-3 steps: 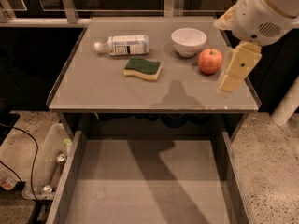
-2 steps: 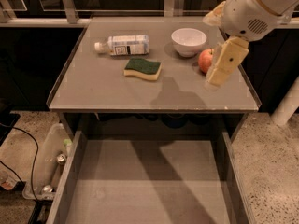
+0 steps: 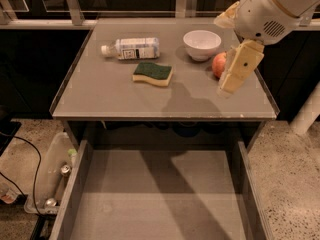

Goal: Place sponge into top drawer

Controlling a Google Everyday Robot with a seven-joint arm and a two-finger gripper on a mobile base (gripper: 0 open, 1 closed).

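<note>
The sponge [image 3: 153, 73], dark green on top with a pale yellow base, lies flat near the middle of the grey tabletop [image 3: 115, 96]. The top drawer [image 3: 160, 199] is pulled out below the table's front edge, and nothing lies in the part of it that shows. My gripper [image 3: 225, 90] hangs from the cream arm at the right, above the tabletop. It is to the right of the sponge and apart from it, partly in front of a red apple. It holds nothing that I can see.
A clear plastic bottle [image 3: 131, 48] lies on its side behind the sponge. A white bowl [image 3: 202, 44] and a red apple [image 3: 218, 65] sit at the back right. A bin with cans [image 3: 52, 176] stands on the floor to the left of the drawer.
The arm and gripper have moved left over the table, toward the sponge. The sponge, bottle, bowl and drawer have not moved.
</note>
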